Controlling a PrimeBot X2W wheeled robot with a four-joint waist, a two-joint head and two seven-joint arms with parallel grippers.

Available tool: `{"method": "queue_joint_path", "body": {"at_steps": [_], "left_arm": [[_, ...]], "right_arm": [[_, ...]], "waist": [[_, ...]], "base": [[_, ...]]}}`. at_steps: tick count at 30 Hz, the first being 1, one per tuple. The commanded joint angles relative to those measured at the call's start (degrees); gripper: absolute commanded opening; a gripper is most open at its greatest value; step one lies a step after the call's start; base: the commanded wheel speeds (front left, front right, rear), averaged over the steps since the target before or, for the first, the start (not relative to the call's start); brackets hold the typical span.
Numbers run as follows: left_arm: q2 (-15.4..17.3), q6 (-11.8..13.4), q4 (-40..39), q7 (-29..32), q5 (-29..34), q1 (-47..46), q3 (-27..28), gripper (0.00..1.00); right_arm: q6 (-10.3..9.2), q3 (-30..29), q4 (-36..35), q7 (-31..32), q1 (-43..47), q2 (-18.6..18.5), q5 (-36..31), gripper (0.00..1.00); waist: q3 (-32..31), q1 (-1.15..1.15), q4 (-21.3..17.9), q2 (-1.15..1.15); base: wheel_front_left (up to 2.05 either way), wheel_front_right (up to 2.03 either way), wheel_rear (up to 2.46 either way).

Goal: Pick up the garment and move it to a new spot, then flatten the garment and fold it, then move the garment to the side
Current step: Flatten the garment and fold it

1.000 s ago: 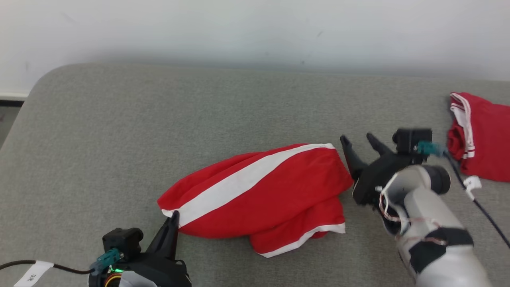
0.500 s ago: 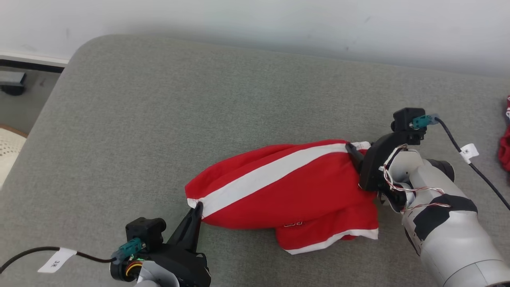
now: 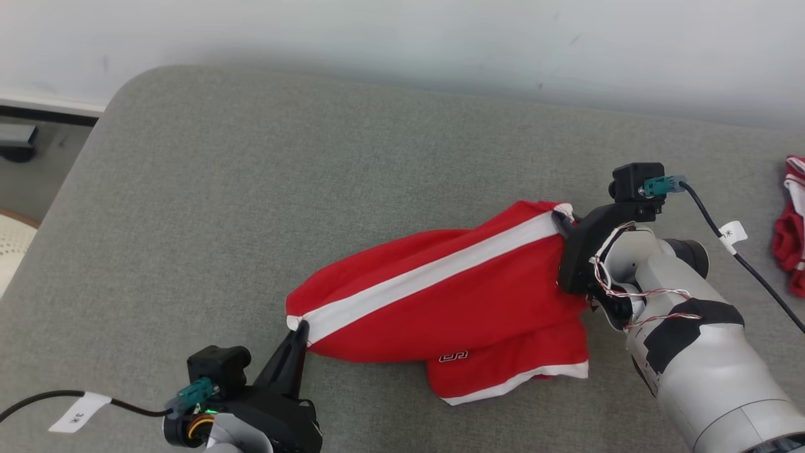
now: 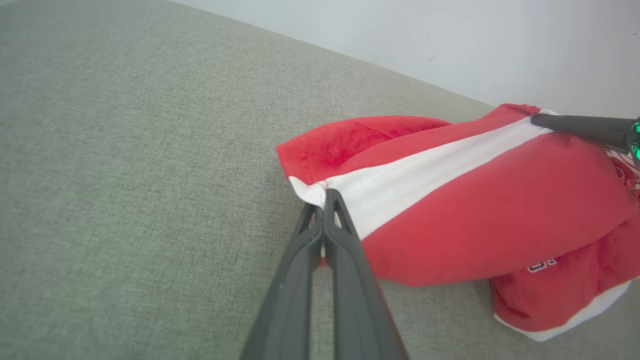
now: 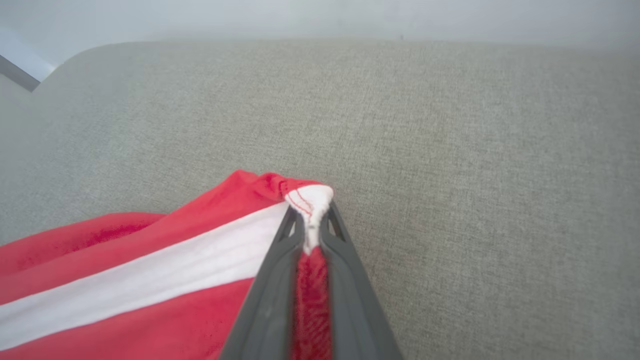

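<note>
The red garment (image 3: 440, 296) with its white stripe lies bunched across the lower middle of the head view on the grey cushion (image 3: 314, 157). The left gripper (image 3: 300, 328), at the lower left, has its fingers pressed together on the white corner at the stripe's lower-left end. The right gripper (image 3: 561, 221), right of centre, pinches the stripe's opposite corner, and a tuft of white hem pokes out between its tips in the right wrist view.

Both bites look shallow, taken at the very edge of the cloth, so a lift or a hard sideways pull could tug a corner free and drop that end. Each hold may also catch only a single layer. In that case the lower leg, folded under toward the bottom of the frame, would hang twisted instead of spreading flat. Carrying too far right risks landing on the other red garment (image 3: 791, 233) at the right edge.
</note>
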Motion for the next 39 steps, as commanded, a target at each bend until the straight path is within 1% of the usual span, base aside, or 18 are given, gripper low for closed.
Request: {"method": "queue_joint_path", "body": {"at_steps": [1, 4, 7, 9, 11, 12, 14, 18, 21, 25, 29, 33, 34, 37, 39], "left_arm": [[0.6, 0.0, -0.1, -0.4, -0.4, -0.1, 0.4, 0.0], [1.3, 0.3, -0.3, -0.5, -1.0, -0.2, 1.2, 0.0], [2.7, -0.1, -1.0, 0.4, -0.4, -1.7, 1.3, 0.0], [4.1, -0.9, -1.7, 1.9, -0.1, -3.8, 1.3, 0.0], [6.1, -1.7, -2.3, 3.6, 0.7, -7.4, 1.5, 0.0], [6.5, -2.3, -2.4, 4.6, 0.2, -9.6, 2.0, 0.0], [8.1, -3.7, -2.4, 6.8, 0.2, -15.2, 2.7, 0.0], [9.6, -5.8, -0.8, 11.3, -2.3, -29.0, 5.4, 0.0], [9.1, -6.8, 1.9, 13.8, -3.9, -40.4, 7.0, 0.0], [8.8, -7.6, 7.2, 15.9, -3.3, -56.4, 7.2, 0.0], [7.8, -7.8, 14.0, 14.3, -2.2, -71.0, 7.8, 0.0], [6.8, -7.8, 18.8, 10.4, -1.1, -83.2, 7.6, 0.0], [6.8, -7.8, 18.8, 10.4, -1.1, -83.2, 7.6, 0.0], [5.7, -8.0, 21.0, 6.1, -2.4, -87.6, 8.0, 0.0], [4.9, -8.0, 20.8, 3.6, -3.2, -87.2, 6.5, 0.0]], "right_arm": [[-0.14, 0.5, -0.8, -1.3, -0.3, -0.1, 0.7, 0.0], [-0.14, 1.5, -2.2, -3.1, 1.1, -0.2, 3.2, 0.0], [-0.14, 3.3, -3.7, -2.8, 2.0, -1.2, 5.0, 0.0], [-0.14, 4.1, -4.6, -2.2, 1.0, -2.0, 6.6, 0.0], [-0.14, 4.7, -5.5, -1.7, -1.3, -2.5, 7.4, 0.0], [-0.14, 4.9, -5.9, -1.5, -2.6, -2.8, 7.9, 0.0], [-0.14, 5.1, -6.3, -0.6, -5.7, -2.9, 8.8, 0.0], [-0.14, 4.7, -5.5, 1.4, -15.0, -3.0, 9.9, 0.0], [-0.14, 2.4, -3.6, 2.4, -23.4, -2.8, 10.9, 0.0], [-0.14, 0.7, -0.1, 1.3, -35.5, -3.9, 9.0, 0.0], [-0.2, -0.8, 4.1, -2.5, -46.9, -4.9, 5.9, 0.0], [-0.2, -2.3, 6.3, -7.8, -56.0, -4.9, 3.3, 0.0], [-0.2, -2.3, 6.3, -7.8, -56.0, -4.9, 3.3, 0.0], [-0.21, -3.2, 6.2, -11.9, -59.4, -3.7, 2.8, 0.0], [-0.2, -2.5, 5.4, -13.6, -58.9, -2.7, 3.0, 0.0]], "waist": [[-1.2, 0.0, -1.2, -0.01], [-2.3, 0.0, -2.2, -0.01], [-2.4, 0.0, -3.3, -0.01], [-1.7, 0.0, -4.0, -0.01], [-0.6, 0.0, -4.9, -0.01], [0.2, 0.0, -5.2, -0.01], [2.3, 0.0, -6.2, -0.01], [7.7, 0.0, -7.9, -0.01], [11.8, 0.0, -8.6, -0.01], [17.1, 0.0, -8.9, -0.01], [20.7, 0.0, -9.5, -0.01], [24.1, 0.0, -9.7, -0.01], [24.1, 0.0, -9.7, -0.01], [26.2, 0.0, -9.3, -0.01], [26.7, 0.0, -8.9, -0.01]], "base": [[0.0, 0.0, 0.0], [0.0, 0.0, 0.0], [0.0, 0.0, 0.0], [0.0, 0.0, 0.0], [0.0, 0.0, 0.0], [0.0, 0.0, 0.0], [0.0, 0.0, 0.0], [0.0, 0.0, 0.0], [0.0, 0.0, 0.0], [0.0, 0.0, 0.0], [0.0, 0.0, 0.0], [0.0, 0.0, 0.0], [0.0, 0.0, 0.0], [0.0, 0.0, 0.0], [0.0, 0.0, 0.0]]}}
